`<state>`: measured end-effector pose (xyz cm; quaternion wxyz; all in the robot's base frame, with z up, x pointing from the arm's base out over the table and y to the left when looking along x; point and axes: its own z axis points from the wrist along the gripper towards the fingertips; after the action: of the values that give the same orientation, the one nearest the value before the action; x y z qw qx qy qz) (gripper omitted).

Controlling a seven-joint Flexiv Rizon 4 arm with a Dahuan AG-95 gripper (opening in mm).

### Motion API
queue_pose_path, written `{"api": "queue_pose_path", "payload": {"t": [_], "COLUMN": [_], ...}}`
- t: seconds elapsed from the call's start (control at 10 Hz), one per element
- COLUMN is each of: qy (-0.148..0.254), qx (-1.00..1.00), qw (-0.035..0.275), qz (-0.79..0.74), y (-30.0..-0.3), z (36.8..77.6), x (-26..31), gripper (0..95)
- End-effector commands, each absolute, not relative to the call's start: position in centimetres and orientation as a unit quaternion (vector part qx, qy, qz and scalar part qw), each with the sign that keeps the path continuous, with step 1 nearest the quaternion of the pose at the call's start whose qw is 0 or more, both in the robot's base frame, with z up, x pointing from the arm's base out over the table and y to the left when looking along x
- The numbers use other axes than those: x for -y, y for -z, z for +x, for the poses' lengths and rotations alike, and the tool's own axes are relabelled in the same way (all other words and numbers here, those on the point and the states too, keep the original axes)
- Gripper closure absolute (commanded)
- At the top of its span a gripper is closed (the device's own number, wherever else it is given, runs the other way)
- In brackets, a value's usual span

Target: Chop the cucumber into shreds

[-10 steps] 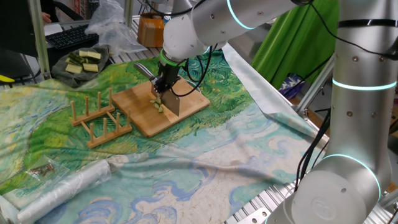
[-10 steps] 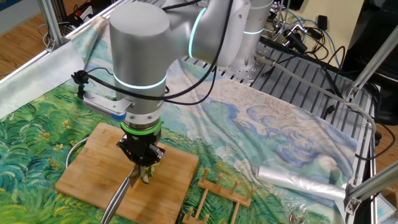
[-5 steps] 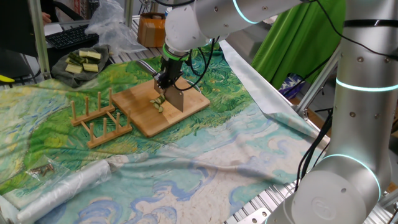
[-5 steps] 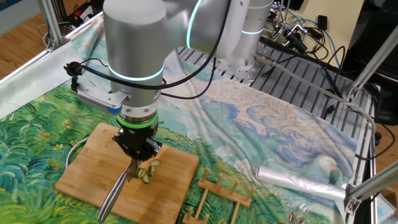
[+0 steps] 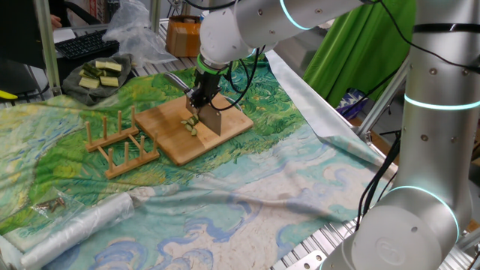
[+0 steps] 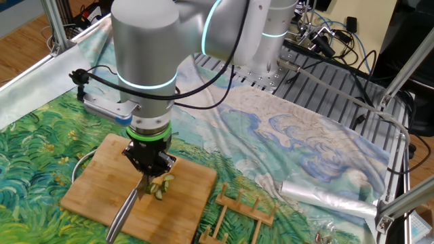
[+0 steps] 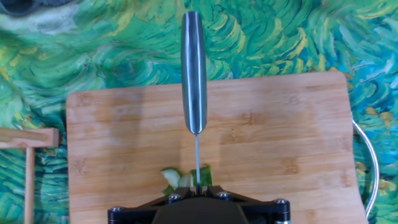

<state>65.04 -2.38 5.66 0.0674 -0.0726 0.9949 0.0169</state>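
Note:
The cucumber (image 5: 191,126) is several small pale green bits with dark skin, lying on the wooden cutting board (image 5: 171,146). My gripper (image 5: 201,97) is shut on a knife (image 5: 211,121), blade down right beside the bits. In the other fixed view the gripper (image 6: 150,163) stands over the bits (image 6: 160,184) on the board (image 6: 95,190), and the knife's steel handle (image 6: 124,211) sticks out toward the front. In the hand view the knife handle (image 7: 193,68) points away from me, the thin blade runs down to the gripper (image 7: 196,190), and the bits (image 7: 180,179) lie at its left.
A wooden dish rack (image 5: 120,142) stands just left of the board and shows in the other fixed view (image 6: 244,203). A dark plate with green sticks (image 5: 101,73) sits at the back left. A plastic roll (image 5: 75,225) lies near the front. A metal ring (image 7: 368,168) lies beside the board.
Over the last second the gripper and knife rose a little and shifted slightly off the bits, which now show more. Nothing has moved in the last half second.

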Motion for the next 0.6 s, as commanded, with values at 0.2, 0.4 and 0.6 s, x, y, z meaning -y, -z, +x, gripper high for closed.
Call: {"api": "queue_pose_path", "payload": {"t": [0.2, 0.4, 0.6], "qy": [-0.023, -0.026, -0.019], "qx": [-0.994, -0.994, -0.995], "qw": [0.084, 0.078, 0.066], "qz": [-0.070, -0.068, -0.068], "y": [-2.2, -3.1, -4.6], "z": [65.1, 65.2, 65.4], "x": [2.2, 2.1, 2.1], "gripper": [95.0, 95.0, 95.0]}}
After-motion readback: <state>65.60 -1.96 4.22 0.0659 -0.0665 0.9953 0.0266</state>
